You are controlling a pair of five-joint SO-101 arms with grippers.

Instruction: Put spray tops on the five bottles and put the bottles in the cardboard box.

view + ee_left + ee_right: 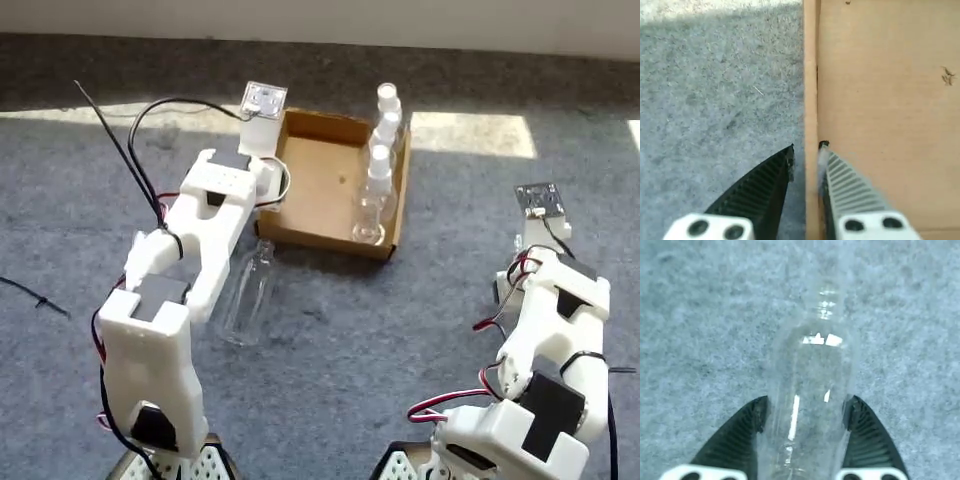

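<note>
**A:** High view first. Where's the room?

**B:** The box (322, 124) sits far centre on the desk (400, 330). Three topped bottles (378, 190) stand along its right wall, and the rest of its floor is bare. A loose bottle (248, 290) lies just near of the box's left corner, beside the left arm (200, 240). There is open desk between the arms. The right arm (555, 320) is well right of the box.

**A:** Left wrist?

**B:** Closer than the high view gives. The left fingers (765, 185) are apart, straddling the box's left wall, the black one outside over the desk and the pale one inside.

**A:** Right wrist?

**B:** The right fingers (740, 435) are clamped on a topless bottle (812, 370), one on each side. Its neck points away from them, and there is desk all round.
</note>
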